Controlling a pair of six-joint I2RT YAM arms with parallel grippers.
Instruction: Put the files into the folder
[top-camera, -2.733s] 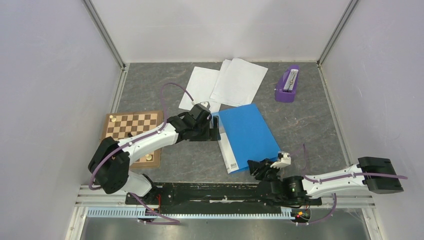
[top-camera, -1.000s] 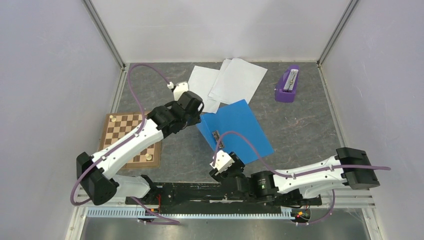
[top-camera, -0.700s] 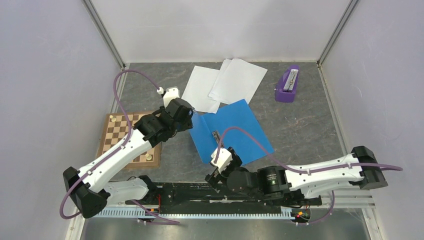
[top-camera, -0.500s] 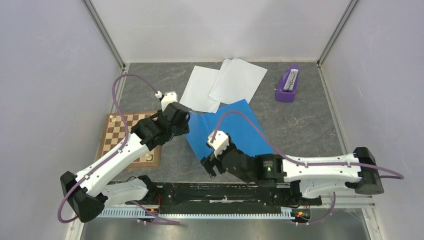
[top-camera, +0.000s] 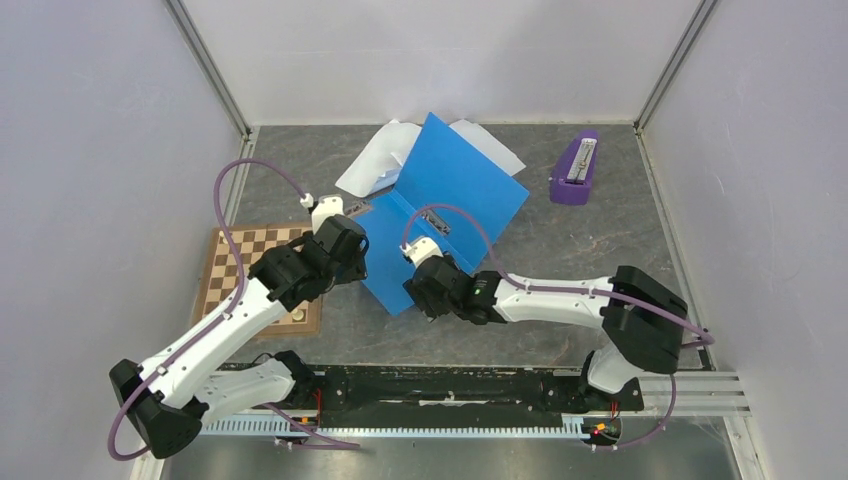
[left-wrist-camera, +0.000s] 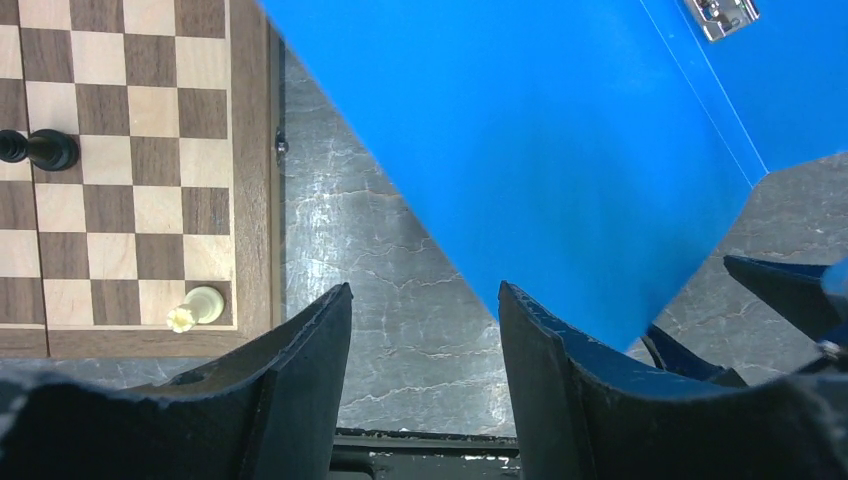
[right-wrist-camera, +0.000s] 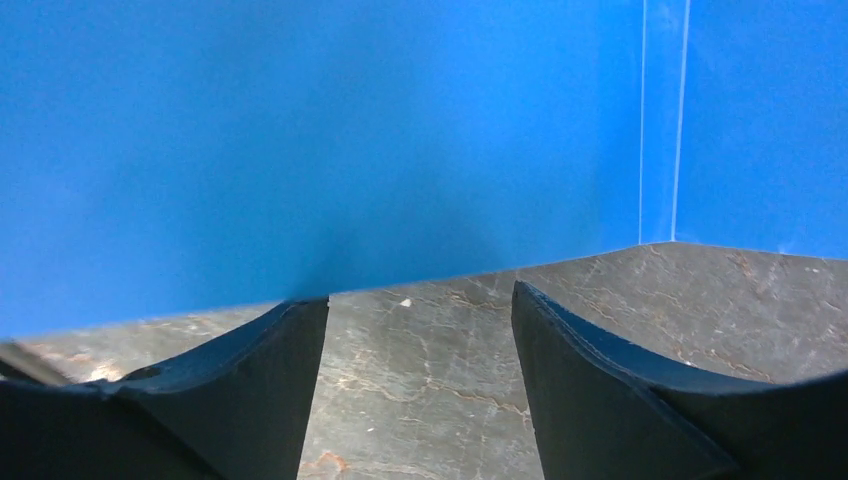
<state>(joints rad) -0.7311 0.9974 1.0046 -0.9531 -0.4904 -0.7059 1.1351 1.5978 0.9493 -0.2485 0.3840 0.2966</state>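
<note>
Black fingers of left gripper spread, gripping nothing, just off near-left edge of folder; right gripper likewise spread and empty at near corner; one blue folder lying open on grey table, far flap raised over white files, at least two showing; one chessboard left; one purple stapler far right.
</note>
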